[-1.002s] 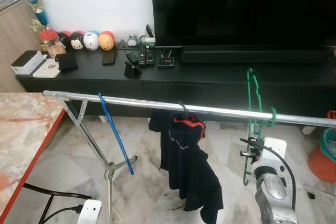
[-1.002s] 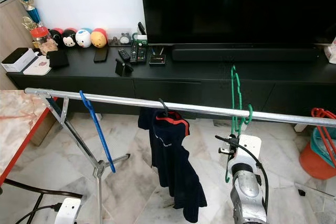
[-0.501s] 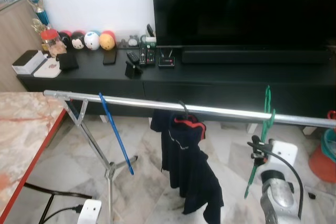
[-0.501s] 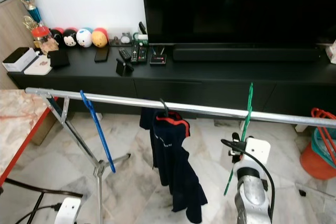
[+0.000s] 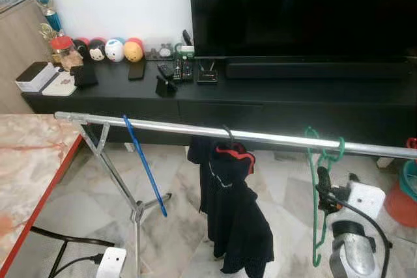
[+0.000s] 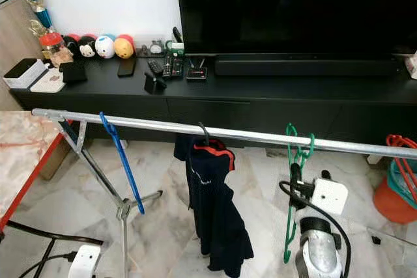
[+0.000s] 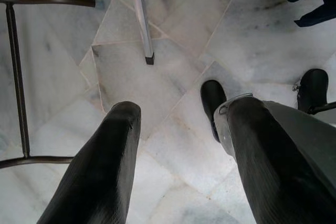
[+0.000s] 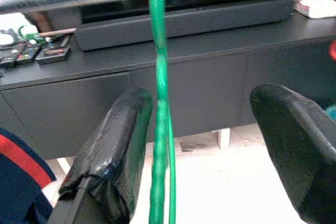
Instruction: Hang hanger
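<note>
Item: green hanger [image 6: 291, 193], hooked over the silver rail [image 6: 156, 124] of the drying rack toward my right end, hanging straight down. My right gripper [image 8: 210, 145] sits just below the rail with its two black fingers [image 8: 118, 140] spread wide; the hanger's green wire runs between them, close against one finger, and neither finger presses on it. My left gripper [image 7: 178, 166] hangs low over the marble floor [image 7: 173, 72], fingers parted with nothing between them. Surroundings, along the rail from my left: a blue hanger [image 5: 144, 166] slanting down across the rack's folding leg [image 5: 117, 177], then a dark garment with a red collar [image 5: 234, 213] on a black hook at mid-rail, near the green hanger but apart from it. Behind the rail: a long black TV console [image 5: 273, 96] carrying a soundbar [image 5: 313, 69], several remotes [image 5: 179, 69], a row of round toy figures [image 5: 107, 50], a white box [image 5: 36, 76] and a trophy [image 5: 45, 8], with a large dark television [image 5: 300, 8] above. At my left, the corner of a marble-topped table with a red edge [image 5: 32, 161]. At my far right, an orange tub [image 6: 394, 193]. The white block near the rack's foot is part of my left gripper.
</note>
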You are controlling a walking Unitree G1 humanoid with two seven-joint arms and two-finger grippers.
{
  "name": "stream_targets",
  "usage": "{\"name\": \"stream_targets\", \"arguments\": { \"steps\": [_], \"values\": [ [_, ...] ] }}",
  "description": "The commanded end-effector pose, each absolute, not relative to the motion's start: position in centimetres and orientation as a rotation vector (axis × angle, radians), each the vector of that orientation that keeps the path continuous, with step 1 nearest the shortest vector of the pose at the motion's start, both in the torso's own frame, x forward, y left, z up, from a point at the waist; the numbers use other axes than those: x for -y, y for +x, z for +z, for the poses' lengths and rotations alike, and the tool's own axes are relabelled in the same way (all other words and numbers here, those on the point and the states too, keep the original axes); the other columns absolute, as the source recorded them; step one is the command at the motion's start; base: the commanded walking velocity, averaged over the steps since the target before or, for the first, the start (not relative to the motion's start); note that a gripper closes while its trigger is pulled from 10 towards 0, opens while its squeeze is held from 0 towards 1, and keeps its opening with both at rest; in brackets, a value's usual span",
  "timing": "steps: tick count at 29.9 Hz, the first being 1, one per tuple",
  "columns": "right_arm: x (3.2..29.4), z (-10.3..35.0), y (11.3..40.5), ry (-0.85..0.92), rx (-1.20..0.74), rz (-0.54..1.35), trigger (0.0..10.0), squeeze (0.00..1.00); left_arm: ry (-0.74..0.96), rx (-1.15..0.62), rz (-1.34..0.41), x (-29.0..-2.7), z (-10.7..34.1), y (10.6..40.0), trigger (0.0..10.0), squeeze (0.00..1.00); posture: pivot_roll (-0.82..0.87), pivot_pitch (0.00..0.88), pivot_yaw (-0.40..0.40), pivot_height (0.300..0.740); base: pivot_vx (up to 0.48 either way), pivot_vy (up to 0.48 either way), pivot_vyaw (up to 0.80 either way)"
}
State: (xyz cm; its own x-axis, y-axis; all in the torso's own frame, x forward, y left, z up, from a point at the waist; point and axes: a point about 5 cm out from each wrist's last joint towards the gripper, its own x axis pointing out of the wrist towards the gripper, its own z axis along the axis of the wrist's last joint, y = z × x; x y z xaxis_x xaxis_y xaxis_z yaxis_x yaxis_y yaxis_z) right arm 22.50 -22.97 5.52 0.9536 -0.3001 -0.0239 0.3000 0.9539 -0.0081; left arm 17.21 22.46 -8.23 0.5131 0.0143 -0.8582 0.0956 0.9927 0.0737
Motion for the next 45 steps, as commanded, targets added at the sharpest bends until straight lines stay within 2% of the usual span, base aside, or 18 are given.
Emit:
{"name": "stream_targets", "arguments": {
  "steps": [1,12,13,14,18,23,24,26,27,31,41,45],
  "values": [
    [23.3,6.8,21.7,-0.007,0.046,-0.354,10.0,1.0,0.144,-1.043,-0.05,-22.9,-8.3,16.9,10.0,0.0,-0.04,0.0,0.059,0.74,0.0,0.0,0.0],
    [24.6,8.3,20.0,-0.033,0.083,-0.509,10.0,1.0,0.153,-1.042,-0.053,-23.0,-8.2,17.0,10.0,0.0,-0.05,0.0,0.064,0.74,0.0,0.0,0.0],
    [25.1,7.1,20.0,-0.087,-0.018,-0.554,10.0,0.14,0.154,-1.042,-0.053,-22.9,-8.2,17.0,10.0,0.0,-0.05,0.0,0.064,0.74,0.0,0.0,0.0],
    [25.5,6.1,19.8,-0.072,-0.079,-0.588,10.0,0.0,0.154,-1.042,-0.053,-22.9,-8.2,17.0,10.0,0.0,-0.05,0.0,0.063,0.74,0.0,0.0,0.0],
    [26.2,3.8,19.4,-0.034,-0.226,-0.689,10.0,0.0,0.156,-1.043,-0.057,-22.9,-8.2,17.1,10.0,0.0,-0.04,0.0,0.06,0.74,0.0,0.0,0.0],
    [25.2,0.5,20.2,-0.009,-0.396,-0.601,10.0,0.0,0.147,-1.042,-0.041,-22.9,-8.2,17.0,10.0,0.0,-0.04,0.0,0.054,0.74,0.0,0.0,0.0],
    [25.1,-0.9,20.1,-0.031,-0.494,-0.587,10.0,0.0,0.146,-1.042,-0.04,-22.9,-8.3,17.0,10.0,0.0,-0.04,0.0,0.052,0.74,0.0,0.0,0.0],
    [25.0,-2.0,19.8,-0.016,-0.562,-0.587,10.0,0.0,0.145,-1.042,-0.041,-22.8,-8.3,17.0,10.0,0.0,-0.04,0.0,0.05,0.74,0.0,0.0,0.0],
    [24.5,-3.6,19.3,-0.007,-0.653,-0.554,10.0,0.0,0.143,-1.043,-0.042,-22.8,-8.3,16.9,10.0,0.0,-0.03,0.0,0.044,0.74,0.0,0.0,0.0],
    [23.4,-6.3,17.9,-0.088,-0.813,-0.423,10.0,0.0,0.136,-1.044,-0.032,-22.8,-8.4,16.8,10.0,0.0,-0.02,0.0,0.045,0.74,0.0,0.0,0.0],
    [22.8,-8.4,15.8,-0.122,-0.941,-0.331,10.0,0.0,0.139,-1.05,-0.034,-23.0,-8.4,16.6,10.0,0.0,-0.02,0.0,0.054,0.74,0.0,0.0,0.0],
    [22.0,-9.5,14.0,-0.125,-1.033,-0.288,10.0,0.0,0.143,-1.053,-0.042,-22.9,-8.4,16.5,10.0,0.0,-0.02,0.0,0.058,0.74,0.0,0.0,0.0]
  ]
}}
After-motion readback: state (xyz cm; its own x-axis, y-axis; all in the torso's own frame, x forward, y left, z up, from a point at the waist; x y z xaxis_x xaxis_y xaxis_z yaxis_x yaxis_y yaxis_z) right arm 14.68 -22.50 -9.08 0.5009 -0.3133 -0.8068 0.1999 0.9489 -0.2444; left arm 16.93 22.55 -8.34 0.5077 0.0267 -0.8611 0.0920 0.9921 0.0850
